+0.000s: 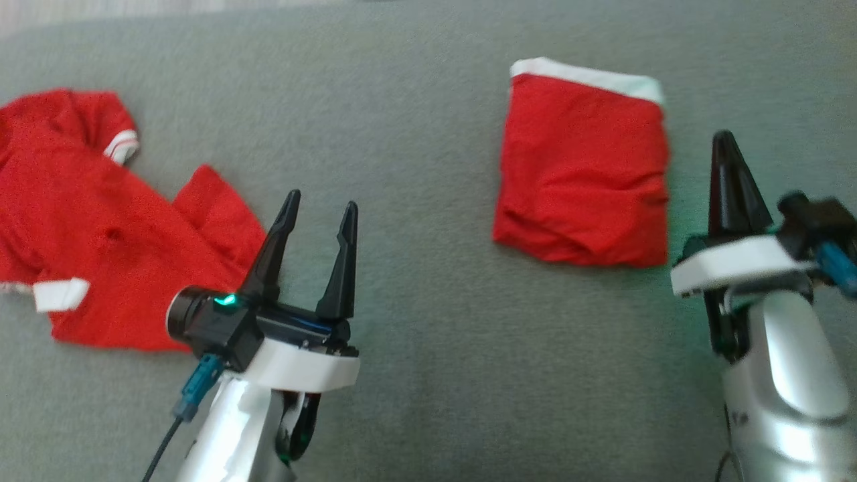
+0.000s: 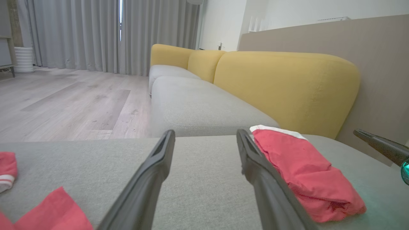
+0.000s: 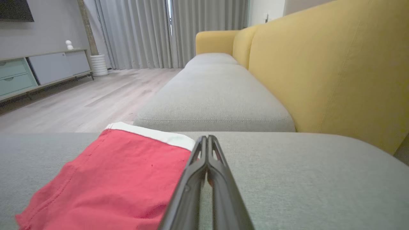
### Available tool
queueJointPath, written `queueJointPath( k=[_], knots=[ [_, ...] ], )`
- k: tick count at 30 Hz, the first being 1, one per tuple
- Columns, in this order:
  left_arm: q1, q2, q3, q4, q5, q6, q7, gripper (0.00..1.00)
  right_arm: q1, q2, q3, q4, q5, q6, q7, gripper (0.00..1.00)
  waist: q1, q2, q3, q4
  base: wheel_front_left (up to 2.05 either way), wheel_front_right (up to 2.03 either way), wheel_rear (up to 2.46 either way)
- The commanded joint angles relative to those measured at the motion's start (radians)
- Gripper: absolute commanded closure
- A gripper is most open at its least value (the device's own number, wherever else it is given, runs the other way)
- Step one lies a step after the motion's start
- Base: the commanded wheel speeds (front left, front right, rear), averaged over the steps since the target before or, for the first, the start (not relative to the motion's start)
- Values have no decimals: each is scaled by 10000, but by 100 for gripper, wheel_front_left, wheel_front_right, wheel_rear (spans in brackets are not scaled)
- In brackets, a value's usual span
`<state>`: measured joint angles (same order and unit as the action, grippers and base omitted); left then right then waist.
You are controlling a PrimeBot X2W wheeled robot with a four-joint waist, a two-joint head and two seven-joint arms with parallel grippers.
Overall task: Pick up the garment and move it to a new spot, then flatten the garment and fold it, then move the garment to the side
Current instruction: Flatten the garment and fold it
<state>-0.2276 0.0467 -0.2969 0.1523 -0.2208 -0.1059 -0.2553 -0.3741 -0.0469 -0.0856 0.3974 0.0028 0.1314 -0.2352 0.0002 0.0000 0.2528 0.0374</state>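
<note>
In the head view, my left gripper (image 1: 321, 199) hovered over the grey cushion (image 1: 415, 134) with its two fingers spread moderately apart and nothing between them. A spread red garment (image 1: 100, 221) with white cuffs lay just to its left, reaching under the base of my near finger, though I could not tell whether it touched. The folded red garment (image 1: 582, 167), white band at its far edge, lay well off to the right. My right gripper (image 1: 724, 144) stood just beside that garment's right edge, its fingers pressed together into a single point.

Through the left wrist view, my left gripper (image 2: 205, 133) showed a wide gap with bare grey cushion (image 2: 204, 166) in it, gripping nothing. The folded red garment (image 2: 306, 169) sat just beyond my right-hand finger. A corner of the spread red garment (image 2: 54, 210) lay at the lower left, and my right gripper (image 2: 380, 145) poked in from the right edge.

Through the right wrist view, my right gripper (image 3: 207, 138) had its tips meeting, with nothing pinched that I could see. The folded red garment (image 3: 121, 172) lay flat immediately to the left of my fingers; whether they brushed its edge I could not tell.
</note>
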Motion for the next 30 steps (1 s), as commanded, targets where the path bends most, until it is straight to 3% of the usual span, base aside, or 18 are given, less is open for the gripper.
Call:
queueJointPath(
  k=[1,16,20,30],
  knots=[
    [-422,36,178,-373,-77,-50,-65,0,-686,-34,192,223,-146,-7,117,100,-2,0,541,500,0,0,0],
    [-931,36,-231,-342,-232,43,-65,0,-3138,-34,-164,4732,-1111,-7,593,100,-2,0,1136,1086,0,0,0],
    [-905,36,-269,-293,-293,97,-65,0,-3461,-34,-268,5030,-1112,-7,84,100,-2,0,963,1134,0,0,0],
    [-811,36,-442,-347,-499,215,-65,0,-4107,-34,895,4811,-377,-7,-240,100,-2,0,726,1488,0,0,0]
  ],
)
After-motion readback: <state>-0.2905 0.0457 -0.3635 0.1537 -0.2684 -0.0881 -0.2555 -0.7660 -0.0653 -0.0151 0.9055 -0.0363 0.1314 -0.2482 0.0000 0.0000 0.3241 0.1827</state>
